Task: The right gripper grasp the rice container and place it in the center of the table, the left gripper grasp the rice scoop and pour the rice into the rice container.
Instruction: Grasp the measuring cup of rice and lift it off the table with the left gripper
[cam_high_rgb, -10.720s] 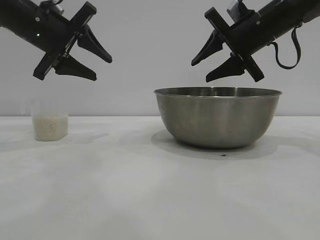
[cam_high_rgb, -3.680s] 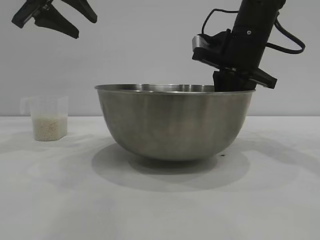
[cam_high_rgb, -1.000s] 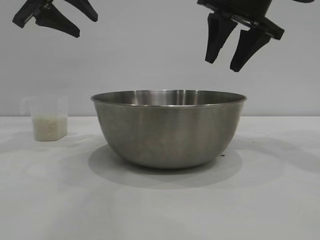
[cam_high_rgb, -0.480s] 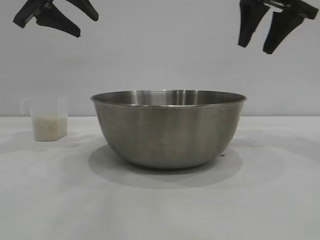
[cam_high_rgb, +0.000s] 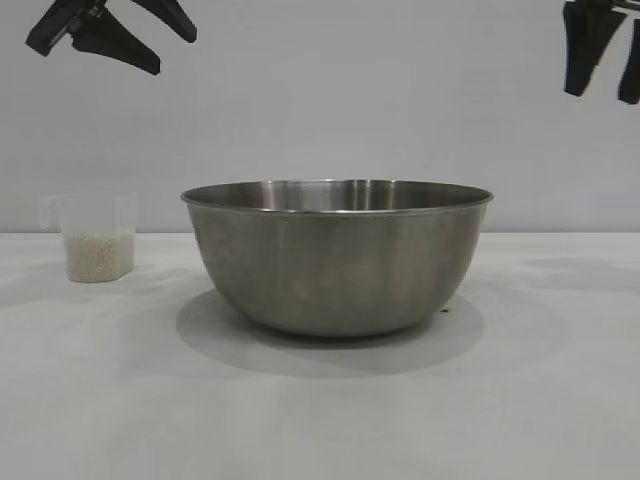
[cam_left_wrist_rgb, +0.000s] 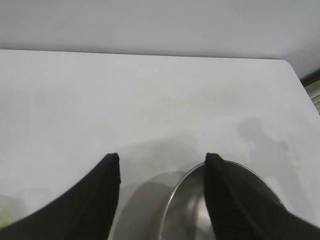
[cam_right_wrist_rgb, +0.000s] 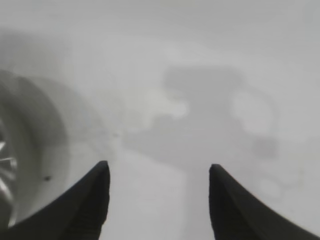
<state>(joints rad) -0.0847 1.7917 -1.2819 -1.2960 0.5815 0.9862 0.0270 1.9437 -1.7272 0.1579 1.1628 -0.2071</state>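
Bowl (cam_high_rgb: 336, 262) (steel, thin-rimmed) sits mid-table; right gripper (cam_high_rgb: 603, 58) spread empty, left gripper (cam_high_rgb: 130, 30) likewise

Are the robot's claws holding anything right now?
No. The left claw and the right claw both hang open and empty, high above the bowl and the cup.

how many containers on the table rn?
2. Large round stainless-steel bowl at the table's centre; small translucent plastic measuring cup holding white rice at the exterior view's left, apart from it. No others visible.
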